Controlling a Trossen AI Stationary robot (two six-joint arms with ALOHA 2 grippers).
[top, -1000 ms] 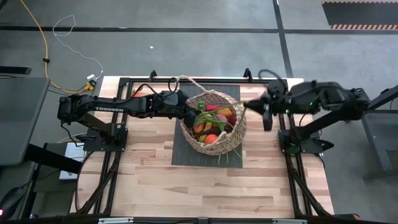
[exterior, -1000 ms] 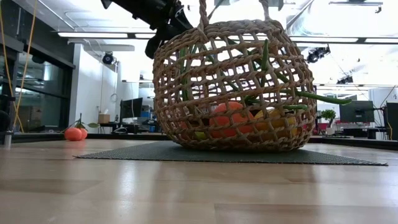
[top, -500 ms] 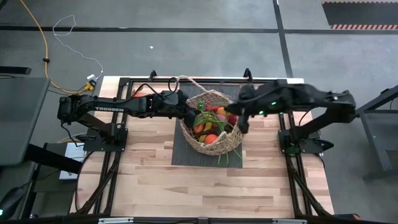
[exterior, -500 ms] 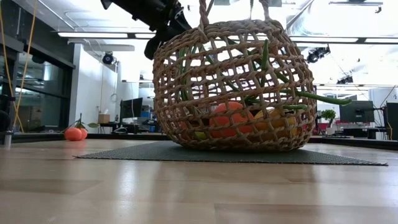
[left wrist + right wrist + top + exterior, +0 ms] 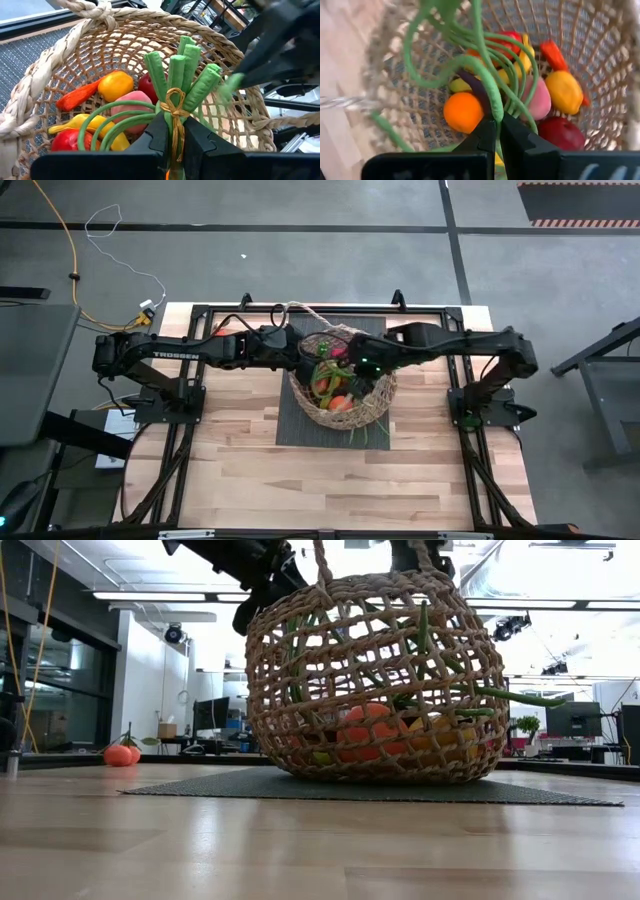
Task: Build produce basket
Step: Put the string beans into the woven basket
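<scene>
Now, the left gripper (image 5: 172,137) is clenched on the green bean stalks (image 5: 182,75) just below their straw-coloured tie, holding the bundle upright over the inside of the basket (image 5: 342,385). The right gripper (image 5: 497,131) has its fingers pressed together too, w/ a thin green stem running down into the gap between them — pinched, by the look of it, though the contact itself is hard to make out. Both arms reach in over the basket from opposite sides in the high view.

Inside the basket: an orange (image 5: 464,112), a lemon (image 5: 563,91), a pink fruit (image 5: 538,102), a red pepper (image 5: 68,140), a banana (image 5: 82,121) and a carrot (image 5: 77,96) lie on the bottom. The basket sits on a dark mat (image 5: 292,420) at the far middle of the table (image 5: 330,480).

Progress — nearly done, I'd say. Most produce is loaded; the beans are in but not let go, w/ stalks poking out through the weave. Two orange fruits sit on the table, well apart from the basket.
</scene>
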